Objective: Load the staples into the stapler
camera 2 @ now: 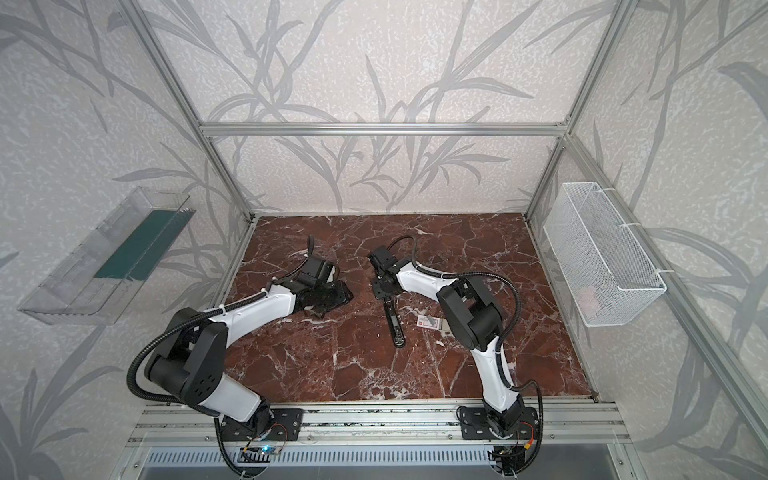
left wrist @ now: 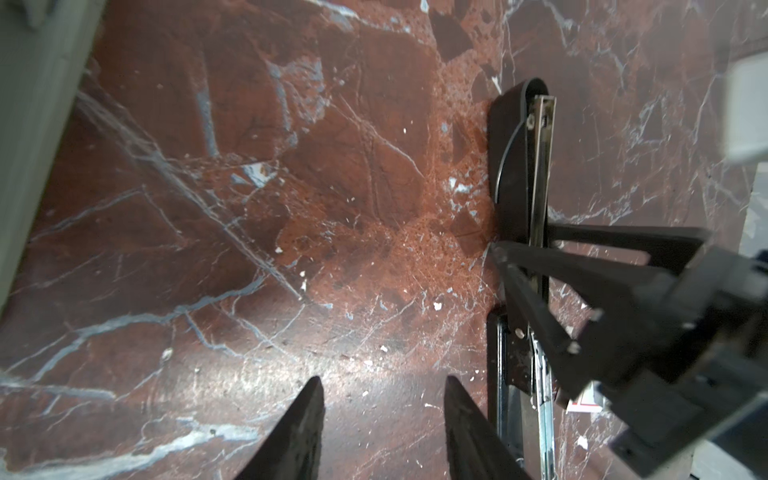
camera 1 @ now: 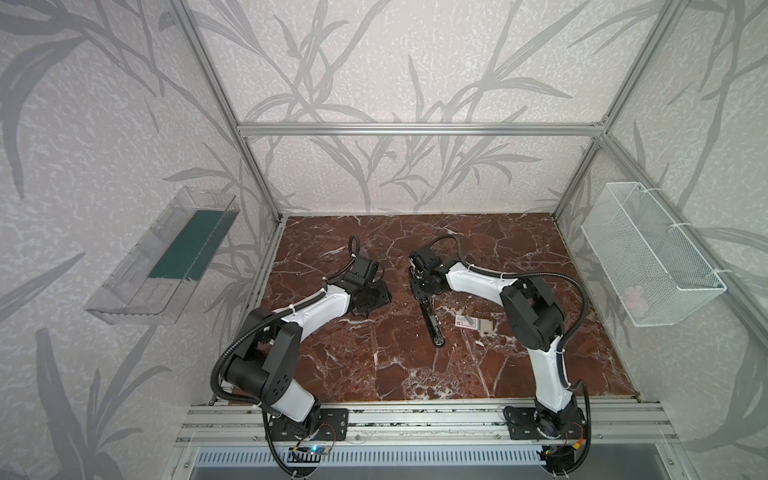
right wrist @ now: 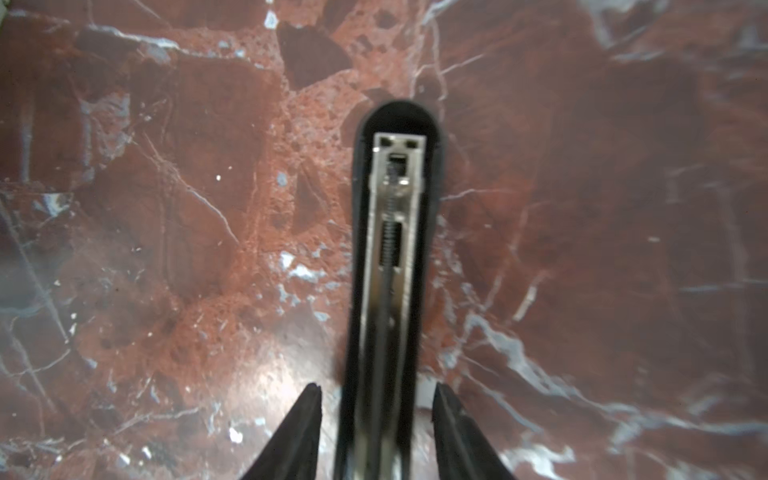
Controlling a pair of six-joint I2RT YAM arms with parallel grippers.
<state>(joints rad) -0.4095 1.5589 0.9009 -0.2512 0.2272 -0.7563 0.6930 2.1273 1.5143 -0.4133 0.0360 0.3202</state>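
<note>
The black stapler (camera 1: 432,324) (camera 2: 395,326) lies folded open on the marble table, its silver rail (right wrist: 395,232) and spring facing up. My right gripper (camera 1: 420,294) (right wrist: 376,390) stands over its far end, open, one finger on each side with a gap on both. My left gripper (camera 1: 380,297) (left wrist: 384,380) is low over the table to the left of the stapler (left wrist: 515,166), open and empty. A grey strip of staples (camera 1: 468,320) (camera 2: 431,321) rests on the white box with red print (camera 1: 478,326), right of the stapler.
A clear plastic bin (camera 1: 162,257) hangs on the left wall and a white wire basket (camera 1: 648,253) on the right wall. Aluminium frame posts stand at the table's back corners. The right arm's elbow (camera 1: 532,311) hangs close over the box.
</note>
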